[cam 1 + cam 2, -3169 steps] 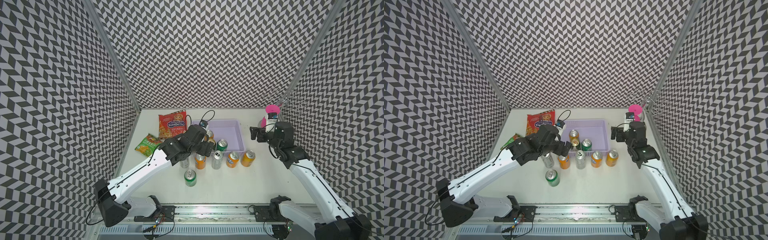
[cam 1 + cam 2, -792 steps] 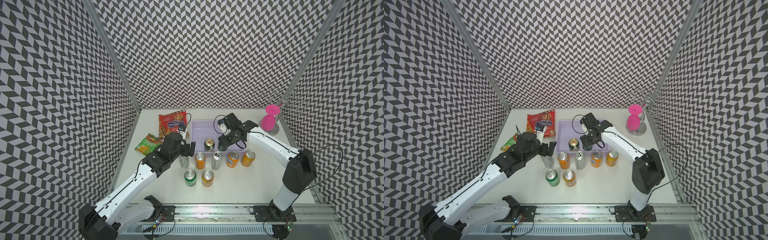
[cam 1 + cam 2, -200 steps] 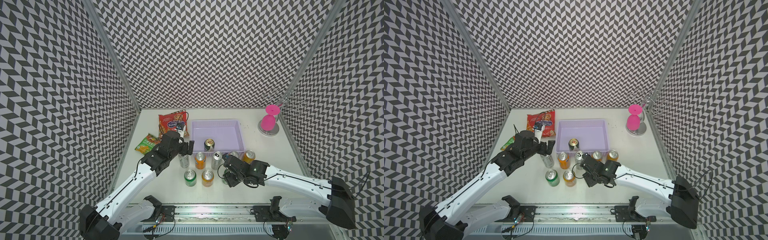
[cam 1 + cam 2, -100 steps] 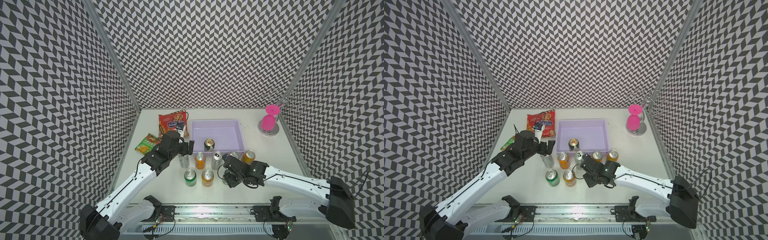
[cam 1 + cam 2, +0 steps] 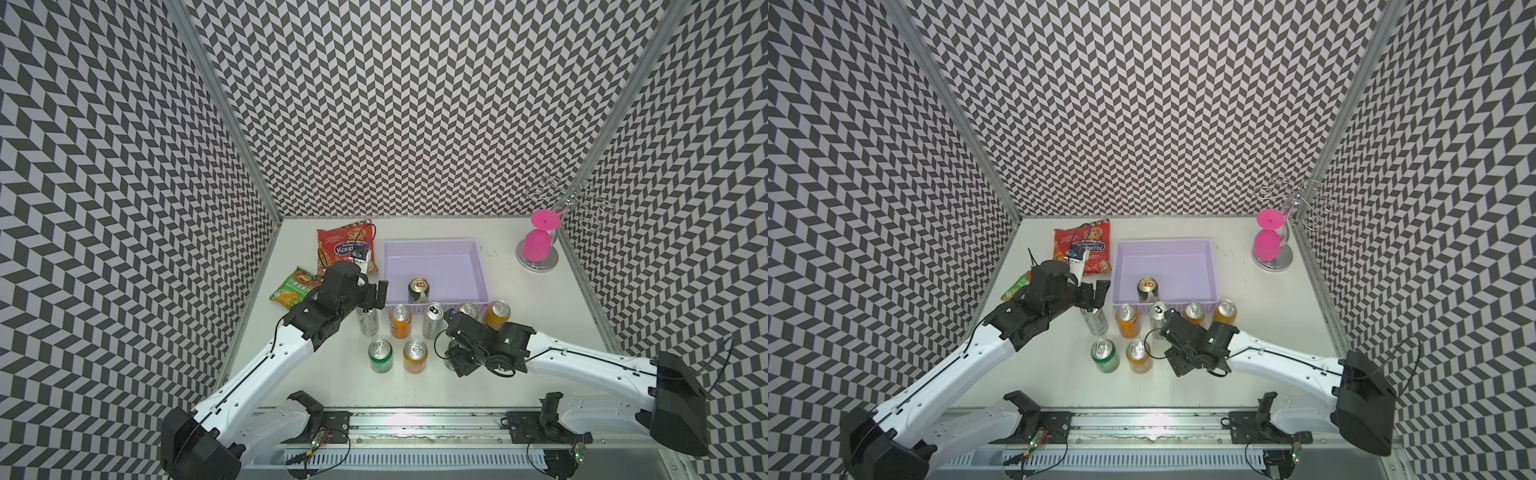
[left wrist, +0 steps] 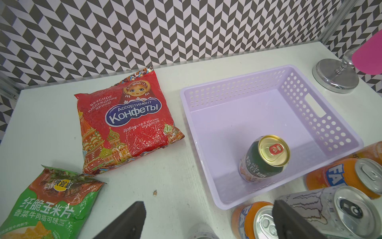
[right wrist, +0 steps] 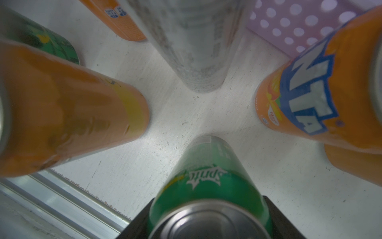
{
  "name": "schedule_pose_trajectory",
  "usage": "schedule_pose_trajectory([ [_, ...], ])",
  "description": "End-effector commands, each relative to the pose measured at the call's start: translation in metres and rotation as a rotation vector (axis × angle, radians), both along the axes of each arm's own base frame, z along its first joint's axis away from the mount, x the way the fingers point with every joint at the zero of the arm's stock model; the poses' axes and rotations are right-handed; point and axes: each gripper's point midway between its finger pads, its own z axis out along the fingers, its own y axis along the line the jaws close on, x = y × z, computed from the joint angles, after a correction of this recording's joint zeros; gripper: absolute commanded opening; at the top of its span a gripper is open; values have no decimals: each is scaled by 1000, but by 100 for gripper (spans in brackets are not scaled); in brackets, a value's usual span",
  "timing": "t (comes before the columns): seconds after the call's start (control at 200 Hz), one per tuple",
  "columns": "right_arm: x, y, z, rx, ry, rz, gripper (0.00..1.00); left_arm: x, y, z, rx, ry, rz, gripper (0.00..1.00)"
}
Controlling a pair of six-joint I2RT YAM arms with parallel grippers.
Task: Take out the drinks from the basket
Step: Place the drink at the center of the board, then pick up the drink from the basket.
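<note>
White table (image 5: 457, 390), chevron panels on three sides.

Largest item on it was the lavender basket (image 5: 428, 242), lattice-sided and set toward the back, seen in both top views (image 5: 1165, 243). It held a single drink, the dark green gold-topped can (image 5: 418, 290). That can stood upright close to the near wall, a little left of centre. The left wrist view showed it (image 6: 265, 159) alone on the basket floor.

Red snack bag (image 5: 345, 249) lay flat just left of the basket. Green snack bag (image 5: 293, 291) lay in front of it, nearer the left wall. Pink goblet (image 5: 539, 245) sat upside down on a chrome stand (image 5: 536, 268) in the back right corner, well apart from the basket.

Eight drinks stood upright out on the table.
- **Row just in front of the basket's near wall, left to right:** slim silver can (image 5: 368, 324), orange can (image 5: 400, 322), second slim silver can (image 5: 433, 320), half-hidden orange can (image 5: 468, 309), end orange can (image 5: 498, 313).
- **Nearer row, left to right:** green can (image 5: 380, 355), front orange can (image 5: 415, 356) just beside it, then the Sprite can (image 7: 208, 186).

Left gripper (image 5: 375, 300) hovered over the slim silver can with its jaws spread wide and nothing between them.

Right gripper (image 5: 455, 355) sat low at the right end of the nearer row. The Sprite can stood on the table between its jaws. Could not tell whether the jaws pressed the can or stood clear of it.
</note>
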Motion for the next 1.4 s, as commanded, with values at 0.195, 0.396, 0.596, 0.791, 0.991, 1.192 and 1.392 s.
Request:
schedule_pose_trajectory([
  [0.195, 11, 22, 35, 83, -67, 25, 82, 3, -2, 5, -22, -18, -6, 99],
  [0.396, 19, 33, 67, 97, -98, 57, 88, 3, -2, 4, -24, -16, -8, 99],
  [0.596, 33, 46, 104, 118, -167, 84, 94, 3, -2, 5, -28, -18, -8, 99],
  [0.791, 60, 56, 131, 116, -243, 129, 100, 3, -2, 7, -27, -22, -7, 99],
  [0.991, 96, 59, 137, 103, -233, 140, 100, 2, 0, 8, -29, -28, -1, 99],
  [1.192, 138, 60, 127, 59, -228, 114, 100, 3, 0, 9, -34, -33, 0, 99],
  [1.392, 169, 74, 102, 53, -163, 107, 99, 2, -1, 9, -37, -32, -2, 99],
])
